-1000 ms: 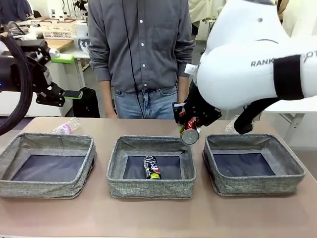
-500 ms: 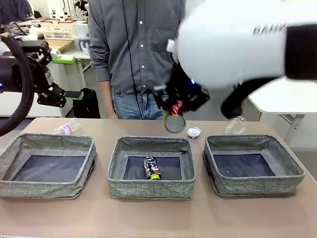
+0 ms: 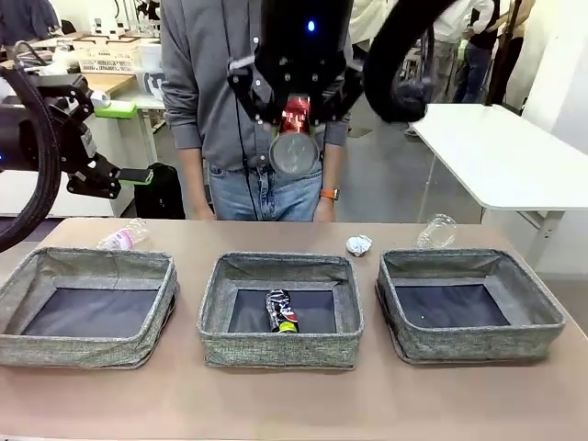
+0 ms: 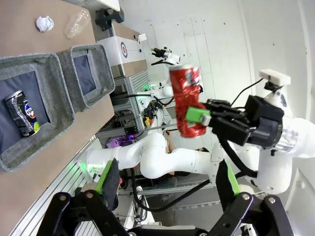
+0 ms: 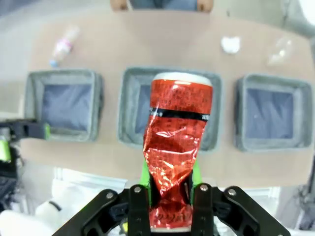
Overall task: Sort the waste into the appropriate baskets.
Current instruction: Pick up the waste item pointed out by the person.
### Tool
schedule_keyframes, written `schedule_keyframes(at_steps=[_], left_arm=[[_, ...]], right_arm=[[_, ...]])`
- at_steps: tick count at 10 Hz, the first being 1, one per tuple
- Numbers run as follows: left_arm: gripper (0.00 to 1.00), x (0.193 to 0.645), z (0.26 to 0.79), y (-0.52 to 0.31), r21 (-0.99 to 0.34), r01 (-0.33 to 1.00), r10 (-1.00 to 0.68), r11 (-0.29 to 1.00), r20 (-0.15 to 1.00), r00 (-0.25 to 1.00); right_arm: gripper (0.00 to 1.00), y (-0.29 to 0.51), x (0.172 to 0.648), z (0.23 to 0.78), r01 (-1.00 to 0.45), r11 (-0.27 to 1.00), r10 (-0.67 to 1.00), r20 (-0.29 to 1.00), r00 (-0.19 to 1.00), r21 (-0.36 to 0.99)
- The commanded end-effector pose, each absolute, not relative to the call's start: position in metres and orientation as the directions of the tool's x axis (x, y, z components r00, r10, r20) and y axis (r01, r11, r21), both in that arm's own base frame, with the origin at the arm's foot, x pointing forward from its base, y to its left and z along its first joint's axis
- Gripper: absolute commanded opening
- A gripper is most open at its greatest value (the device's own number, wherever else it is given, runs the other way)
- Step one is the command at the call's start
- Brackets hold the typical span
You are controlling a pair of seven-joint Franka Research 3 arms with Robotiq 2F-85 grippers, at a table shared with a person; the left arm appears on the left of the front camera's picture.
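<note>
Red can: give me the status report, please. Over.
Right jaws shut on red can, high over the table. Left jaws open, empty. Dark can lies in middle basket; path down looks free.

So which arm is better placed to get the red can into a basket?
Right. Its jaws clamp the red can high above the middle basket, where the dark can lies. The left arm's jaws stand open and empty, far off to the left.
</note>
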State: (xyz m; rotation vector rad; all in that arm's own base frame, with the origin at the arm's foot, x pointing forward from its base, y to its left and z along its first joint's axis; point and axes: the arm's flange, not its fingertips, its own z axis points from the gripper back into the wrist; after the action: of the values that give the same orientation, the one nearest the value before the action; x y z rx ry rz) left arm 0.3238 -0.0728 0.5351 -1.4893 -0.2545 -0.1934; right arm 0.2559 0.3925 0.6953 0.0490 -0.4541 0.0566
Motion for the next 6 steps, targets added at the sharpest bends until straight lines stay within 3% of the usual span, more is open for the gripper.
schedule_keyframes(at_steps=[1,6], left_arm=[[1.00,0.323,0.540,-0.075,-0.961,0.273,0.042,0.053,0.275,0.960],[1.00,0.323,0.540,-0.075,-0.961,0.273,0.042,0.053,0.275,0.960]], right_arm=[[0.33,0.397,0.262,0.712,-0.083,0.996,0.066,0.476,0.877,0.015],[0.33,0.390,0.238,0.751,-0.055,0.998,0.032,0.568,0.822,0.025]])
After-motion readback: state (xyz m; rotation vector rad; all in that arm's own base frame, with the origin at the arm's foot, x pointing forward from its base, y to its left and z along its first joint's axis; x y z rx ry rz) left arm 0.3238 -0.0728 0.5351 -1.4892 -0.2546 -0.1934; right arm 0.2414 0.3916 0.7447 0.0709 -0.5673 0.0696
